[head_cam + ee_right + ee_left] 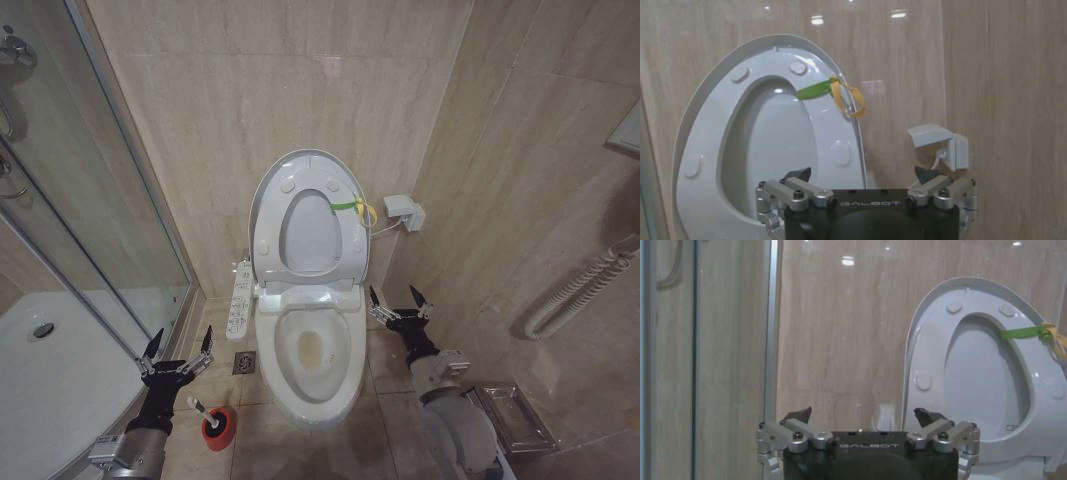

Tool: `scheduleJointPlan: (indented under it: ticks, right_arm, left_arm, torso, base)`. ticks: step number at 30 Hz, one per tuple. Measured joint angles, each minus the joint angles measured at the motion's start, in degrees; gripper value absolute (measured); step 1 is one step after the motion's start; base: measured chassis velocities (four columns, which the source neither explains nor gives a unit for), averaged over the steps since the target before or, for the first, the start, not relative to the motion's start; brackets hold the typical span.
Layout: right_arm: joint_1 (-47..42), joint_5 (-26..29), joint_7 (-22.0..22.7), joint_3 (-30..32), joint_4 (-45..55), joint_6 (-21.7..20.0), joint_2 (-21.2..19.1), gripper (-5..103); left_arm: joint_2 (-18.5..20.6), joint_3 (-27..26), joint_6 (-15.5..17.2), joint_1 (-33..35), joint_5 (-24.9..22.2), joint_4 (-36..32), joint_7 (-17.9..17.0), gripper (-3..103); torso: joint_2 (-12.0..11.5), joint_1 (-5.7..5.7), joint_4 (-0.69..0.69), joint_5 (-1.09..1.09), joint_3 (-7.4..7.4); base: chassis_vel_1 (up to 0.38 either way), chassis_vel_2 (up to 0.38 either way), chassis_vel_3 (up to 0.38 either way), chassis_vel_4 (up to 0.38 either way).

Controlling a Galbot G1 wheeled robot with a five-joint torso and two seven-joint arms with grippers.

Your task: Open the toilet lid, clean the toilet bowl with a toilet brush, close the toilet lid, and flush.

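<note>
With the toilet lid (305,190) standing raised and the toilet brush (200,405) sitting in its red holder (220,428) on the floor, the left gripper (178,350) is hovering wide-fingered and empty well above it and off to the left, while the right gripper (400,300) is waiting open and empty beside the toilet bowl (312,350).

Left gripper (180,345) raised low on the left, fingers (152,346) spread wide and empty, right gripper (399,300) held forward on the right, fingers (421,297) likewise parted.

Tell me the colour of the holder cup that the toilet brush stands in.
Red. The holder cup with the toilet brush shows best in the head view, on the floor by the left gripper.
</note>
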Motion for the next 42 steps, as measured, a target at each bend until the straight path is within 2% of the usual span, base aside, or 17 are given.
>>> scheduleJointPlan:
  ticks: [42]
  right_arm:
    - [0.0, 0.0, 0.0, 0.0, 0.0, 0.0, 0.0, 100]
  left_arm:
    - [0.0, 0.0, 0.0, 0.0, 0.0, 0.0, 0.0, 100]
  torso:
    - [0.0, 0.03, 0.00, 0.00, 0.01]
  base:
    - [-0.010, 0.009, 0.007, -0.012]
